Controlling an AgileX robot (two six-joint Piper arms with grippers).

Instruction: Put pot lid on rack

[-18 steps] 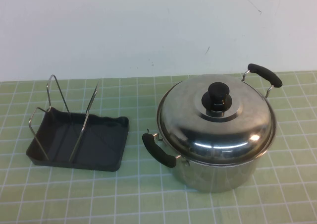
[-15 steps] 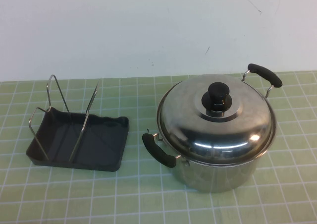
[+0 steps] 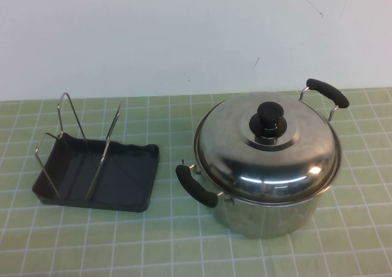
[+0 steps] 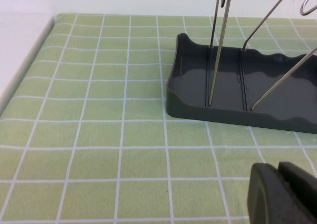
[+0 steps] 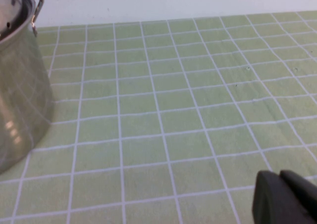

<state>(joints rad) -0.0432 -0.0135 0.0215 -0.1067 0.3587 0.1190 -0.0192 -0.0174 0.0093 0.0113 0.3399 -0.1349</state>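
Note:
The pot lid point(image 3: 269, 151) is a shiny steel dome with a black knob point(image 3: 271, 119), and it sits on the steel pot point(image 3: 269, 212) at the right of the high view. The rack point(image 3: 92, 166) is a dark tray with thin wire uprights and stands empty at the left; it also shows in the left wrist view point(image 4: 237, 92). My left gripper point(image 4: 280, 192) is shut and empty over the mat, near the rack's tray. My right gripper point(image 5: 282, 196) is shut and empty over the mat, well apart from the pot's wall point(image 5: 20, 105). Neither gripper shows in the high view.
A green mat with a white grid point(image 3: 184, 246) covers the table. A white wall rises behind it. The pot has two black handles point(image 3: 196, 186). The mat's edge point(image 4: 29, 55) shows in the left wrist view.

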